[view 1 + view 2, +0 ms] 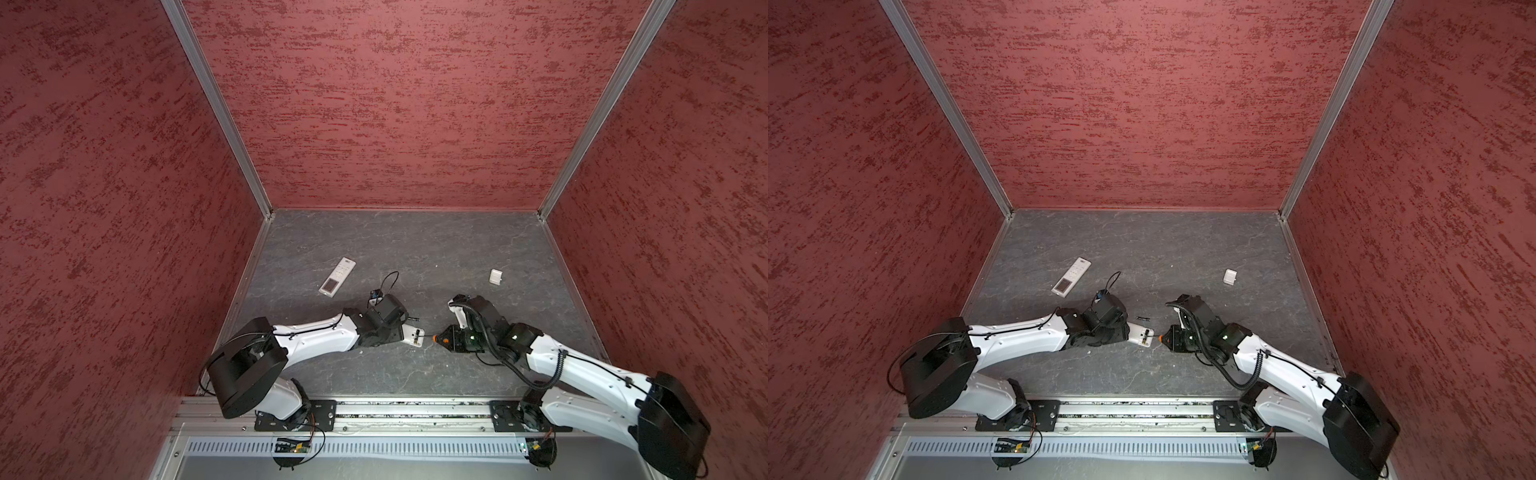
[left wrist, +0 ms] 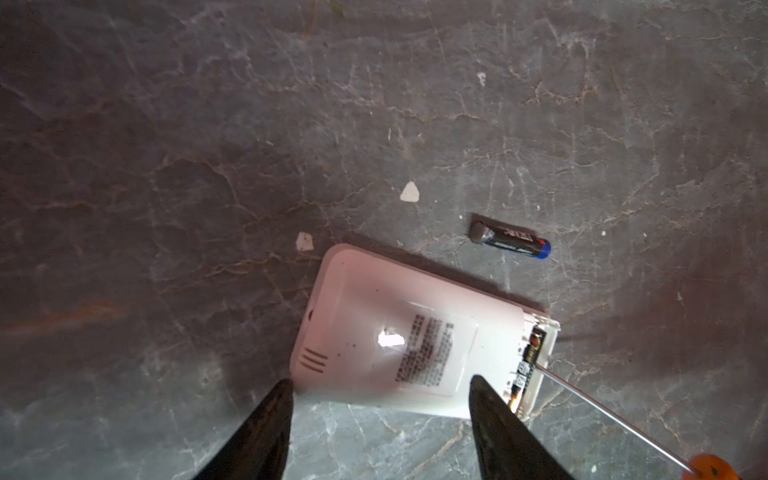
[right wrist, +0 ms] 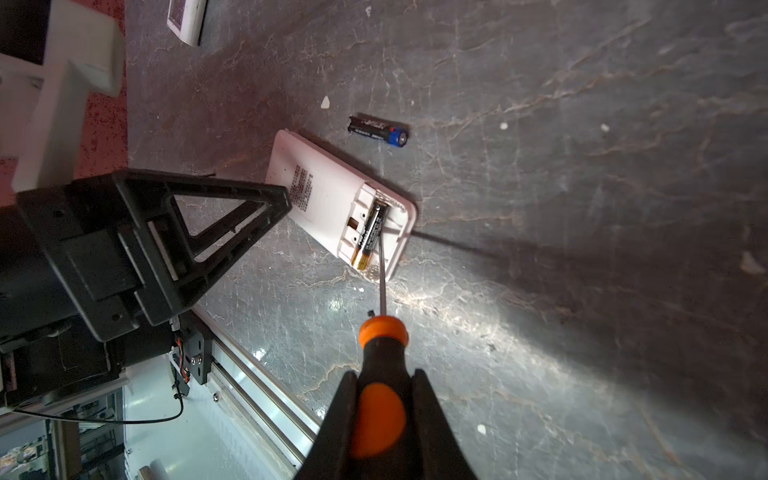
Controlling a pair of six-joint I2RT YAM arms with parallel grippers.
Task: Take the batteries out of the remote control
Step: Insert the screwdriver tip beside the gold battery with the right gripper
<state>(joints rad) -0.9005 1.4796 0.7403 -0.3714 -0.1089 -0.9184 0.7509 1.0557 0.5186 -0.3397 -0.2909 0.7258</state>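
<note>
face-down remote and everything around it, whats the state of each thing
remote: face down, battery bay open
battery in bay: seated, not yet out
loose battery: out, lying beside remote
screwdriver: held by right gripper, tip at seated battery
left gripper: open, fingertips at remote
second remote: face up, lying apart
white cover: off, lying alone

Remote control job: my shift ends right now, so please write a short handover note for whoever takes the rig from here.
Tools: the left tool is open, with its fingers at one long edge of the face-down remote. I cannot tell whether they press on it. The right tool is shut on the screwdriver, whose tip is in the open compartment against the seated battery.
Done: the compartment is open, a white cover lies apart, and one loose battery lies beside the remote.
Left: pry out the seated battery.
Also: a second remote lies face up, away from both tools. Its batteries are not visible.
</note>
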